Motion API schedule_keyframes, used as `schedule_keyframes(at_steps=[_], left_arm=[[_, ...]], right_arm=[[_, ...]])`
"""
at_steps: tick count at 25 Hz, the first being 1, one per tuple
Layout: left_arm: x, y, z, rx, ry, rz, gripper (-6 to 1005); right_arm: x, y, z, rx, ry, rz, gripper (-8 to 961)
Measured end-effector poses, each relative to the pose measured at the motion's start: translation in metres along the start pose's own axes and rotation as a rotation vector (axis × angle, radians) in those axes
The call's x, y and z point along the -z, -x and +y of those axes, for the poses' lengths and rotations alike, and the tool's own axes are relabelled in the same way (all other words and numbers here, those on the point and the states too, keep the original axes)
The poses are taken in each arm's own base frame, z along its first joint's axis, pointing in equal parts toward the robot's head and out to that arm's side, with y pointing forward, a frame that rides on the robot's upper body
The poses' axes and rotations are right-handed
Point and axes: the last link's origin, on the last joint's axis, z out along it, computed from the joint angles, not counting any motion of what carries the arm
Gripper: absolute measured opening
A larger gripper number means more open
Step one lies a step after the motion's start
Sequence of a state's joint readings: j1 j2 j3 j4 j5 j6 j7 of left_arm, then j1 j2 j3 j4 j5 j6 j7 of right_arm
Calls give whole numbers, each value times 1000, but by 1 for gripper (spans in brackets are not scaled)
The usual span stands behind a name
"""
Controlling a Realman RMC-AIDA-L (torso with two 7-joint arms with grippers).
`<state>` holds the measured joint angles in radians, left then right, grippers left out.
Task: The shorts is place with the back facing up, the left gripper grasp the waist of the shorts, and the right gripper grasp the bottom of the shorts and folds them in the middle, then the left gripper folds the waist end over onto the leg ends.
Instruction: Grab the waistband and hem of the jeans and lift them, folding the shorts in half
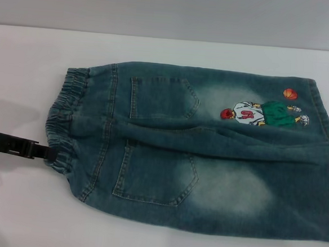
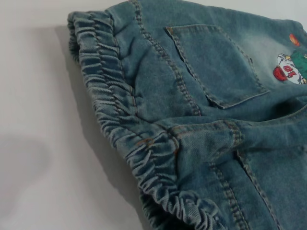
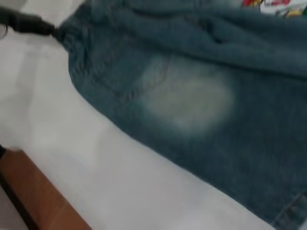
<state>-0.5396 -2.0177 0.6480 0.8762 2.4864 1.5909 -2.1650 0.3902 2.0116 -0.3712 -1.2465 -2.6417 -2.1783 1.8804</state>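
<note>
The shorts [image 1: 207, 155] lie flat on the white table with the back up and both patch pockets showing. The waist [image 1: 63, 116] is the gathered band at the left end; the left wrist view shows the waist [image 2: 120, 100] close up. The cartoon print [image 1: 264, 113] is on the far leg. The bottom [image 1: 323, 109] points right, and the near leg's hem runs out of the head view. My left gripper [image 1: 48, 152] reaches in from the left and is shut on the near corner of the waist. It also shows as the left gripper [image 3: 50, 29] in the right wrist view. The right gripper is out of view.
Bare white table [image 1: 145, 235] lies in front of and to the left of the shorts. A brown wooden edge [image 3: 43, 196] shows beyond the table's rim in the right wrist view. A grey wall stands behind the table.
</note>
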Motion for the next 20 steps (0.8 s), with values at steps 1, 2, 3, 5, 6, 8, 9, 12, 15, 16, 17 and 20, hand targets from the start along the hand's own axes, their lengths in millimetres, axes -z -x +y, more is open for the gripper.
schedule_keyframes(at_steps=[1, 2, 3, 5, 6, 8, 9, 12, 15, 16, 17, 20], left_arm=[[0, -1, 0, -1, -1, 0, 42], [0, -1, 0, -1, -1, 0, 42], [0, -2, 1, -4, -3, 1, 42], [0, -2, 1, -6, -2, 1, 42], [0, -2, 1, -6, -2, 1, 42], [0, -3, 1, -6, -2, -1, 42], [-1, -3, 2, -6, -2, -2, 41], [-1, -2, 2, -4, 1, -4, 41], [-1, -2, 2, 2, 1, -7, 41], [-1, -2, 2, 4, 0, -8, 41], [-1, -1, 2, 5, 1, -9, 41], [-1, -1, 3, 6, 3, -10, 40]], right_arm=[[-1, -1, -1, 5, -2, 8, 687], [-1, -1, -1, 11, -7, 8, 687], [-1, -1, -3, 14, -16, 5, 687], [-3, 0, -7, 14, -36, -2, 687], [-4, 0, -9, 13, -44, -5, 687], [-7, 3, -13, 11, -57, -4, 687], [-9, 4, -14, 9, -62, -1, 687], [-14, 6, -18, 2, -73, 22, 687], [-21, 7, -21, 2, -76, 58, 687], [-23, 8, -22, 4, -75, 67, 687], [-26, 8, -22, 8, -76, 80, 688], [-33, 10, -24, 21, -94, 119, 688]])
